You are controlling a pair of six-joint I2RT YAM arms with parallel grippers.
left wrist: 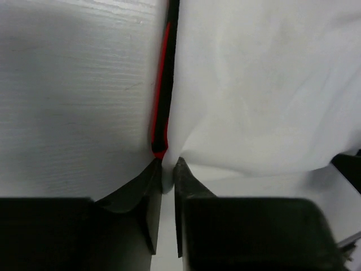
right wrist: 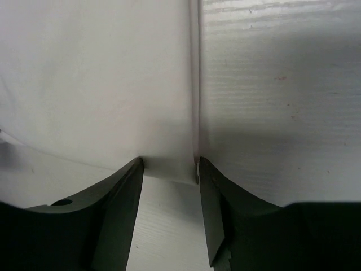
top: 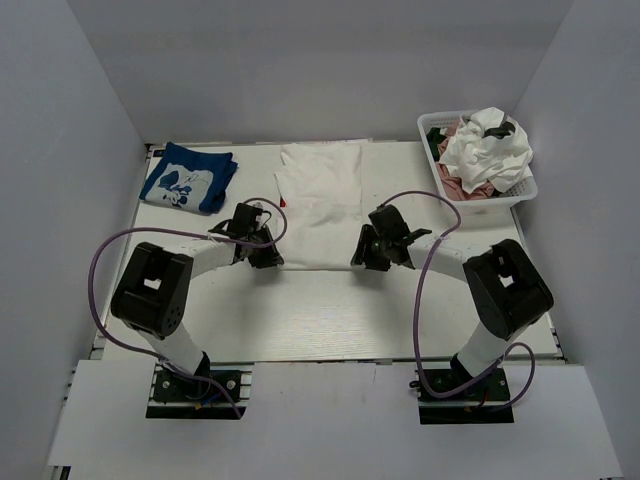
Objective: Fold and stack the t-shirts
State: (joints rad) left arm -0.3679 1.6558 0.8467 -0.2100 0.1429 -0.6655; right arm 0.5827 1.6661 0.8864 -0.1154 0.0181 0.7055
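A large white t-shirt [top: 320, 200] lies partly folded in the middle of the table, a bit of red print showing at its left edge [left wrist: 161, 96]. My left gripper [top: 268, 258] is shut on the shirt's near left corner [left wrist: 167, 169]. My right gripper [top: 368, 260] is open at the near right corner, its jaws straddling the hem [right wrist: 169, 169] without pinching it. A folded blue t-shirt with a white graphic [top: 188, 177] lies at the far left. More t-shirts, white and dusty-pink [top: 485, 150], are heaped in the basket.
A white plastic mesh basket [top: 520, 190] stands at the far right corner. Grey walls close in the table on three sides. Purple cables loop from both arms over the near part of the table [top: 320, 320].
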